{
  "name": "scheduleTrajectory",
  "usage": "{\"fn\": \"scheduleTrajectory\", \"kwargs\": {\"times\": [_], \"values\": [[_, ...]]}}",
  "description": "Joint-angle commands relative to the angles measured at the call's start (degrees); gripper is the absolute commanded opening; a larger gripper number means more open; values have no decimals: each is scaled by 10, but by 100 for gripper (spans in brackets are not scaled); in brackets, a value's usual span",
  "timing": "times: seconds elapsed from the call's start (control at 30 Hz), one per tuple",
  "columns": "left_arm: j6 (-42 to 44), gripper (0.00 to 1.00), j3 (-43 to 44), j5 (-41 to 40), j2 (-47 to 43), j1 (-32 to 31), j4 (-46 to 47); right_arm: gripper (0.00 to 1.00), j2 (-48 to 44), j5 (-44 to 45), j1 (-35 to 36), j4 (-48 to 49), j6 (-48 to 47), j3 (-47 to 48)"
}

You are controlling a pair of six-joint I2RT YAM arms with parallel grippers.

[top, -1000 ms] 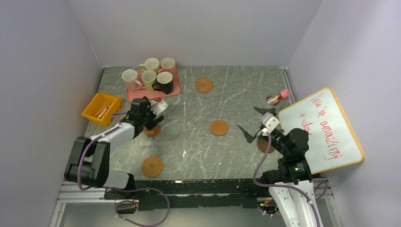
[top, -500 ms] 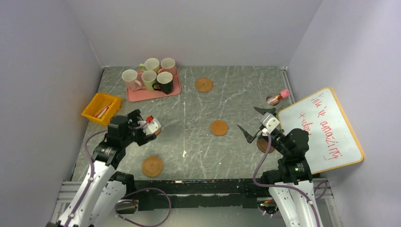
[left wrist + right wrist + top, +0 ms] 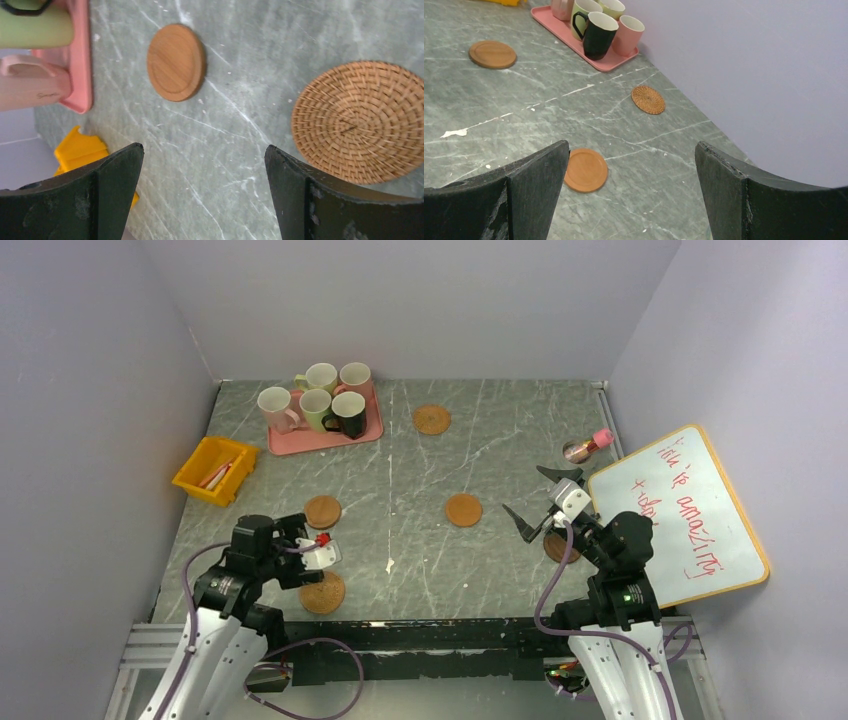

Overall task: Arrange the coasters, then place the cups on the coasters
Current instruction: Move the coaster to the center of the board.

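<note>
Five cups stand on the pink tray point(image 3: 300, 438) at the back left: two pink point(image 3: 275, 405), two yellow-green point(image 3: 316, 406) and one black point(image 3: 349, 412). Coasters lie apart on the table: a woven one point(image 3: 432, 419) at the back, a smooth orange one point(image 3: 463, 510) in the middle, a wooden one point(image 3: 322, 511) and a woven one point(image 3: 323, 592) on the left. A dark one point(image 3: 556, 548) is half hidden under the right arm. My left gripper point(image 3: 202, 147) hangs open and empty between the wooden coaster point(image 3: 176, 62) and woven coaster point(image 3: 357, 122). My right gripper point(image 3: 631, 144) is open and empty above the table, right of the orange coaster point(image 3: 585, 170).
A yellow bin point(image 3: 215, 470) sits at the left edge. A whiteboard point(image 3: 680, 515) leans at the right, with a small pink-lidded jar point(image 3: 588, 446) just left of its back corner. A white scrap point(image 3: 390, 565) lies near the front middle. Walls close in on three sides.
My left arm has drawn back toward the near edge, away from the wooden coaster, which now lies uncovered. Its jaws stayed open. The right arm has not moved.
</note>
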Motion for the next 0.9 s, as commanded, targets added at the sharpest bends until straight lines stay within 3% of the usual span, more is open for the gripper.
{"fn": "scheduleTrajectory", "kwargs": {"times": [0.0,0.4,0.87], "values": [[50,96,3,39,48,-1,-15,100,1,-8,3,12,-12,-5],[126,96,-20,96,94,-1,-11,100,2,-11,2,9,-17,-6],[158,96,-16,148,140,-1,5,100,7,-10,2,9,-20,-8]]}}
